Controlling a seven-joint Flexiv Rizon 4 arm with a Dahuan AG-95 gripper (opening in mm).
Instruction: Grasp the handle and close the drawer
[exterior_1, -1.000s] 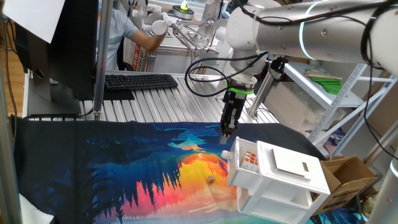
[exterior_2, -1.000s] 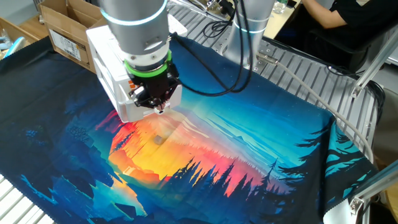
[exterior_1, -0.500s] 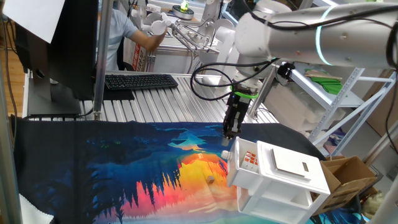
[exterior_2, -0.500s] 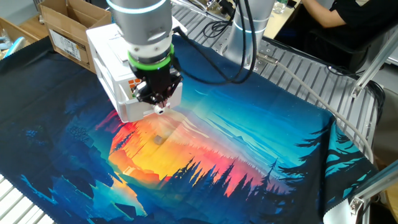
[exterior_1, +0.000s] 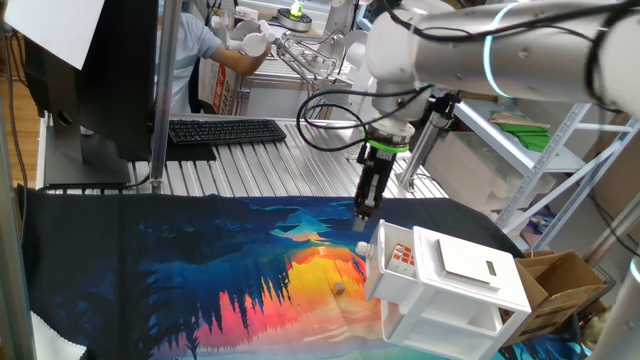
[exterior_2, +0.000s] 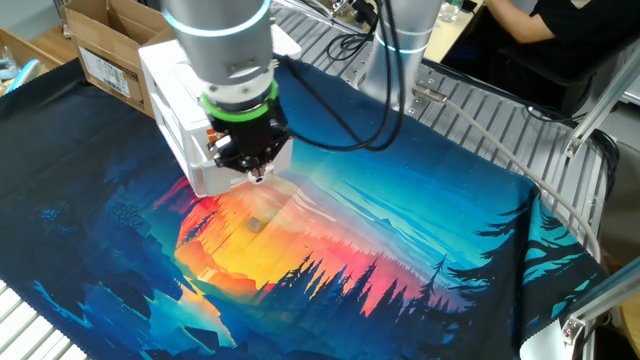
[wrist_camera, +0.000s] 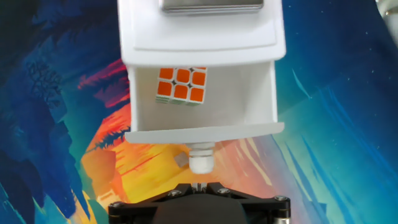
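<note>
The white cabinet (exterior_1: 470, 285) stands on the printed cloth with its top drawer (wrist_camera: 261, 93) pulled open; a cube with orange squares (wrist_camera: 180, 85) lies inside. The handle (wrist_camera: 200, 160), a small white knob, sticks out of the drawer's front panel. My gripper (wrist_camera: 199, 185) hangs just in front of the knob with its fingertips pressed together, and the knob is not between them. In one fixed view the gripper (exterior_1: 363, 210) points down just above the knob (exterior_1: 361, 227) at the drawer's (exterior_1: 380, 262) front. In the other fixed view the gripper (exterior_2: 254, 168) covers the drawer front.
A small tan object (exterior_1: 340, 288) lies on the cloth (exterior_1: 200, 270) near the drawer front. Cardboard boxes (exterior_2: 110, 45) stand behind the cabinet. A keyboard (exterior_1: 226, 131) and monitor sit on the slatted table beyond the cloth. A metal shelf (exterior_1: 530, 140) stands at the right.
The arm swayed slightly toward the cabinet and came back. The gripper is at about the same spot as a second ago, still shut. The drawer has not moved.
</note>
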